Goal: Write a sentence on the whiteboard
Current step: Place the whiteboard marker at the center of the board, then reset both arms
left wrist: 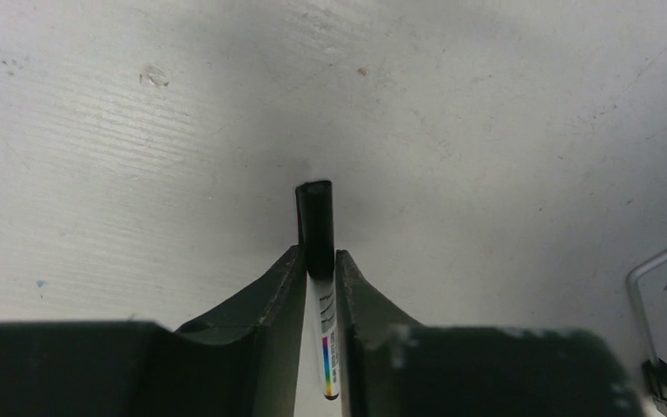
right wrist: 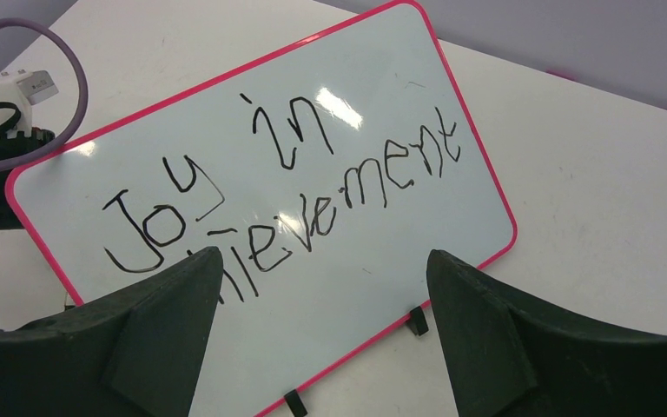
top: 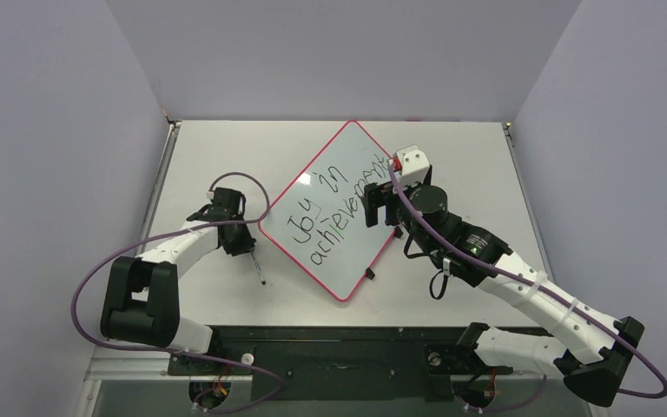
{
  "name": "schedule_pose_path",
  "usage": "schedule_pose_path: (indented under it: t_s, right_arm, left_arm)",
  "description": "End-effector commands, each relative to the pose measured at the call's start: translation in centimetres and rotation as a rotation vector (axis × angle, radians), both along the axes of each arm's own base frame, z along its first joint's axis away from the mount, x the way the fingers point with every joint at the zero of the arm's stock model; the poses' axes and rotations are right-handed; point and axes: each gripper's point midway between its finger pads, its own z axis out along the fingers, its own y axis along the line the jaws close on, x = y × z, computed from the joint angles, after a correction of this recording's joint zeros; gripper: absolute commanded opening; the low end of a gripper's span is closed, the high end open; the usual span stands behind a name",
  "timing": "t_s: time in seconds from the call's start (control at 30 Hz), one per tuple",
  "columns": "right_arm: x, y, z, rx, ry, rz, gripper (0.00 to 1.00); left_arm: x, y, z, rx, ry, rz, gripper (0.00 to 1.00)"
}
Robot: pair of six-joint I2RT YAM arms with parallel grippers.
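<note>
Left jaws clamped on marker [left wrist: 315, 217], low on table [top: 226, 148] just left of whiteboard [top: 340, 256]. Right jaws wide apart over whiteboard's right edge. Sentence [right wrist: 313, 187] written.

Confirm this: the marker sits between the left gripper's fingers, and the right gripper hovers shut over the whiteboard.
Wrong on one point: the right gripper hovers open over the whiteboard, fingers wide apart, as the right wrist view shows. The marker part is right.
</note>
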Motion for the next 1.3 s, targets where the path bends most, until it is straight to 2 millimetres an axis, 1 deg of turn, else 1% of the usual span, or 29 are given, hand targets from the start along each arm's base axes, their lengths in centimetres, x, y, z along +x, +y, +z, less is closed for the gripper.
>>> schedule_pose_path:
  t_s: [0.0, 0.1, 0.2, 0.23, 0.27, 0.3, 0.33, 0.37, 0.4, 0.57, 0.67, 0.73, 0.77, 0.83, 0.87, 0.9, 0.93, 0.97, 1.0, 1.03, 1.07, 1.1, 1.13, 1.17, 1.2, 1.23, 1.27]
  right_arm:
    - [0.0, -1.0, 0.5, 0.016, -0.010, -0.035, 0.82]
    - [-0.1, -1.0, 0.5, 0.016, -0.009, -0.034, 0.82]
    - [-0.1, -1.1, 1.0, 0.018, -0.015, -0.036, 0.82]
    - [-0.1, -1.2, 1.1, 0.018, -0.016, -0.037, 0.82]
    - [-0.1, -1.3, 1.5, 0.021, -0.020, -0.039, 0.82]
    - [-0.1, -1.3, 1.6, 0.020, -0.021, -0.040, 0.82]
    - [-0.2, -1.4, 1.9, 0.023, -0.026, -0.041, 0.82]
    - [-0.2, -1.5, 2.0, 0.022, -0.026, -0.042, 0.82]
    - [-0.2, -1.5, 2.3, 0.025, -0.031, -0.043, 0.82]
    - [-0.2, -1.5, 3.2, 0.037, -0.041, -0.044, 0.82]
    - [-0.3, -1.3, 3.6, 0.053, -0.041, -0.032, 0.83]
    - [-0.6, -1.2, 3.7, 0.076, -0.039, -0.018, 0.83]
    - [-0.8, -1.2, 3.7, 0.094, -0.036, -0.015, 0.83]
    - [-1.2, -1.3, 3.5, 0.122, -0.029, -0.015, 0.84]
    - [-1.3, -1.4, 3.4, 0.130, -0.026, -0.014, 0.84]
    - [-1.6, -1.6, 3.2, 0.143, -0.022, -0.016, 0.84]
    - [-1.7, -1.7, 2.9, 0.143, -0.016, -0.020, 0.84]
    - [-2.1, -2.1, 2.7, 0.154, -0.015, -0.023, 0.84]
    - [-2.3, -2.3, 2.5, 0.156, -0.013, -0.025, 0.84]
    - [-2.7, -2.8, 2.1, 0.167, -0.012, -0.027, 0.85]
    - [-2.9, -3.1, 2.0, 0.182, -0.011, -0.036, 0.85]
    - [-3.3, -3.6, 1.4, 0.188, -0.008, -0.043, 0.85]
    - [-3.6, -3.9, 0.3, 0.193, 0.013, -0.054, 0.86]
    - [-4.0, -4.4, 0.4, 0.215, 0.007, -0.056, 0.86]
    - [-4.3, -4.6, -0.9, 0.215, 0.032, -0.062, 0.86]
    - [-4.8, -5.0, -0.8, 0.239, 0.025, -0.062, 0.86]
    - [-5.1, -5.1, -2.2, 0.237, 0.049, -0.063, 0.86]
  left_arm:
    - [1.7, 0.0, 1.0, 0.015, -0.079, -0.001, 0.20]
    - [1.7, 0.2, 2.0, 0.027, -0.091, -0.006, 0.31]
    - [2.2, 0.9, 3.8, 0.066, -0.126, -0.005, 0.48]
    - [2.0, 1.3, 4.4, 0.077, -0.131, -0.002, 0.50]
    - [2.4, 1.7, 5.2, 0.097, -0.152, -0.001, 0.52]
    - [2.3, 2.2, 5.9, 0.110, -0.157, 0.011, 0.53]
    - [2.7, 2.4, 7.1, 0.112, -0.184, 0.013, 0.53]
    - [2.5, 3.0, 7.6, 0.117, -0.179, 0.027, 0.53]
    - [2.9, 3.3, 9.1, 0.117, -0.217, 0.029, 0.54]
    - [3.2, 5.4, 14.8, 0.116, -0.327, 0.061, 0.54]
    - [3.3, 6.0, 18.5, 0.098, -0.416, 0.056, 0.54]
    - [3.6, 5.3, 21.0, 0.069, -0.487, 0.009, 0.54]
    - [3.8, 4.4, 22.2, 0.040, -0.523, -0.041, 0.54]
    - [3.9, 3.3, 24.3, 0.005, -0.593, -0.106, 0.54]
    - [3.8, 3.1, 25.6, 0.002, -0.642, -0.116, 0.58]
    - [3.8, 3.3, 26.1, 0.010, -0.664, -0.110, 0.61]
    - [3.9, 3.6, 27.5, 0.025, -0.728, -0.096, 0.63]
    - [3.5, 3.8, 27.9, 0.033, -0.759, -0.083, 0.63]
    - [3.8, 4.3, 28.3, 0.052, -0.795, -0.063, 0.63]
    - [3.6, 4.4, 29.0, 0.053, -0.822, -0.058, 0.63]
    - [3.7, 4.8, 29.3, 0.070, -0.839, -0.043, 0.64]
    - [3.7, 4.8, 29.4, 0.079, -0.848, -0.050, 0.64]
    - [3.7, 4.7, 29.5, 0.078, -0.853, -0.058, 0.64]
    - [3.6, 4.4, 29.6, 0.073, -0.861, -0.074, 0.64]
    - [3.6, 3.8, 29.5, 0.051, -0.871, -0.107, 0.64]
    - [3.2, 3.4, 29.8, 0.040, -0.894, -0.126, 0.64]
    - [3.3, 2.7, 29.5, 0.019, -0.916, -0.162, 0.64]
